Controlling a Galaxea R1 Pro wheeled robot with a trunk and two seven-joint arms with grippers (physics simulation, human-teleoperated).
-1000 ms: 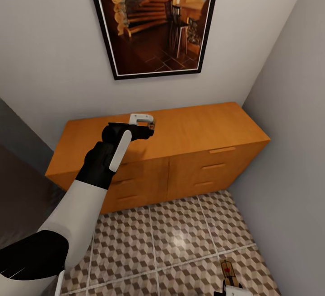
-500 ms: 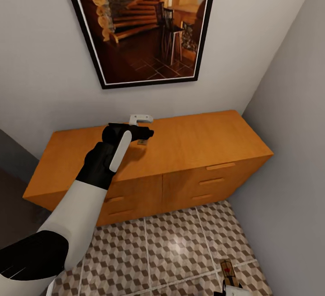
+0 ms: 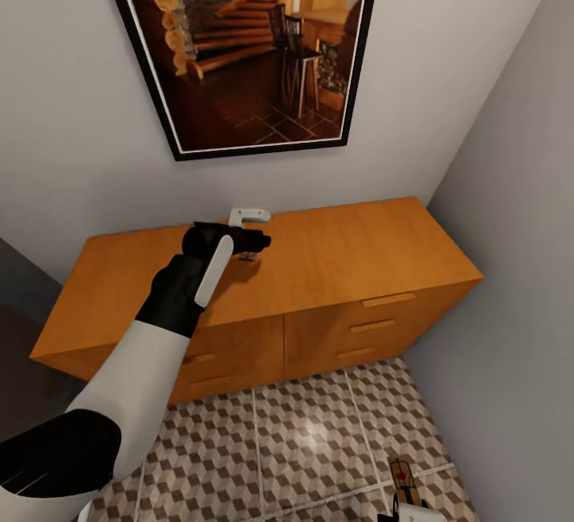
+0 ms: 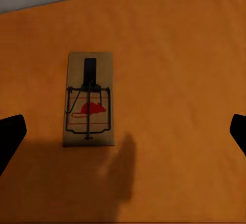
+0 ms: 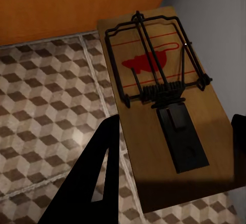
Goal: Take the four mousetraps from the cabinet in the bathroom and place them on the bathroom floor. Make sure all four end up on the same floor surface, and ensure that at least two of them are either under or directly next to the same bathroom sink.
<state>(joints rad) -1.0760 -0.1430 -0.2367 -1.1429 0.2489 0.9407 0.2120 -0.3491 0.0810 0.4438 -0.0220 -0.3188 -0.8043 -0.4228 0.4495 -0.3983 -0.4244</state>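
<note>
Carefully, with your left tool [image 4: 123, 131] spread wide above the mousetrap [image 4: 88, 99] on the cabinet [image 3: 351, 247], pinch the light, stiff board's long edges, clear of the wire.

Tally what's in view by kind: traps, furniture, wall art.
Mousetraps: 2, one on the cabinet top, one in the right gripper
Cabinets: 1
Framed pictures: 1
Total: 4
</note>
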